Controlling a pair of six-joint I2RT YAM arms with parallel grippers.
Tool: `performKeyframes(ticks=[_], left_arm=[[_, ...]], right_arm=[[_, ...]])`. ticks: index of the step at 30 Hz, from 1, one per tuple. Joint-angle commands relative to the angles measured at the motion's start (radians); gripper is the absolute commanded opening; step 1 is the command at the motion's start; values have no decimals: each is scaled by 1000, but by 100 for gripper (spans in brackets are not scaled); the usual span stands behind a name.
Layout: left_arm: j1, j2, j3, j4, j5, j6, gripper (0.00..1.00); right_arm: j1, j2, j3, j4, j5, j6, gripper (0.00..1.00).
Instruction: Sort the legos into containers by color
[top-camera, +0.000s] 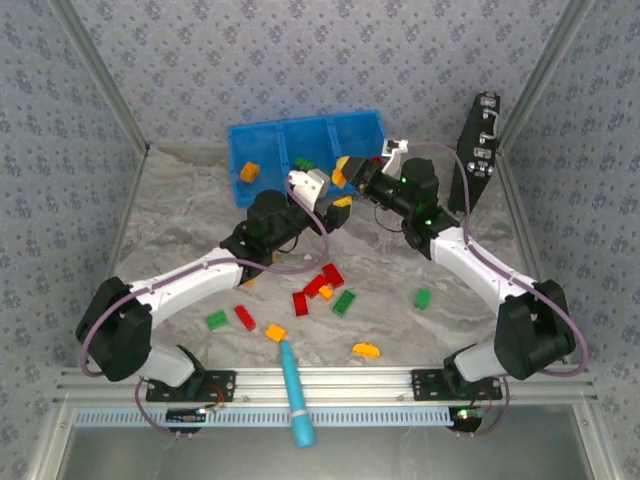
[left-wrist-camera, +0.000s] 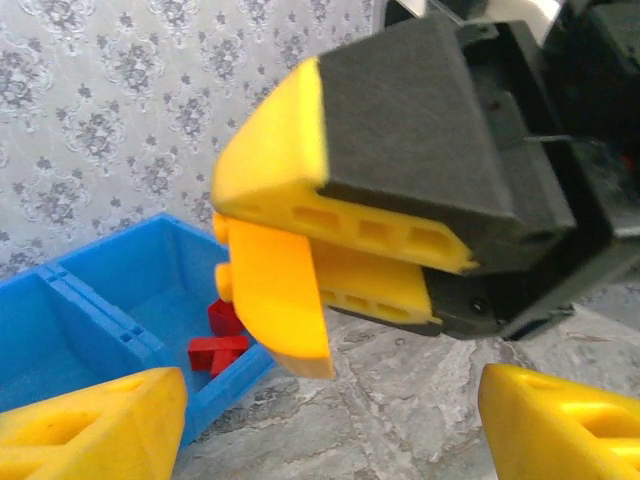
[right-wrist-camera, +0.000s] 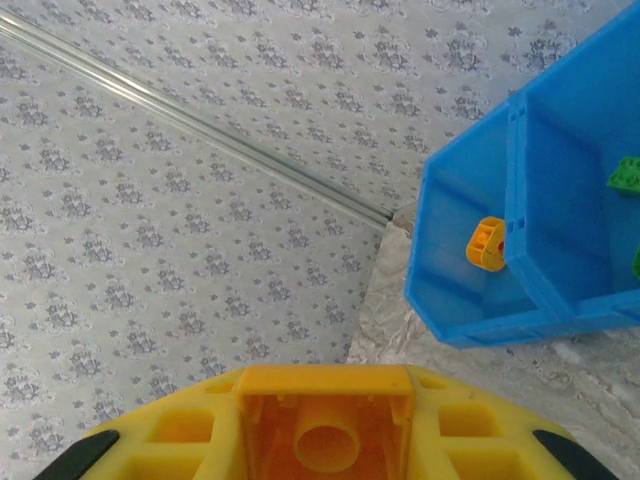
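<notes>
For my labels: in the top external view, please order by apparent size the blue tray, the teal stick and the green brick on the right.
Largest to smallest:
blue tray
teal stick
green brick

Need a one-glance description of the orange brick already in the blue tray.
Start at the bright blue tray at the far side of the table. In its leftmost compartment lies one small orange-yellow brick. It is alone there; the neighbouring compartment holds a green brick.

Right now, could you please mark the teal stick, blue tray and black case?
teal stick (top-camera: 295, 392), top view, mid-barrel
blue tray (top-camera: 262, 143), top view, far wall
black case (top-camera: 480, 140), top view, front face
</notes>
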Motion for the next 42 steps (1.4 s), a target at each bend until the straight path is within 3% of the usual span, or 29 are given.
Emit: performKeyframes(ticks=[1, 10, 25, 31, 42], left_arm=[[-7, 3, 52, 32, -60, 4, 77], [-8, 7, 54, 27, -94, 7, 74], [-10, 8, 46, 26, -93, 24, 46], [-10, -12, 7, 76, -137, 40, 34], [-9, -5, 37, -2, -263, 68, 27]], right_arm=[[17, -25, -14, 33, -25, 15, 29], [52, -37, -46, 43, -23, 40, 29], [69, -35, -49, 34, -63, 77, 29], [74, -25, -60, 21, -59, 84, 30], [51, 4, -40, -31, -58, 42, 37]])
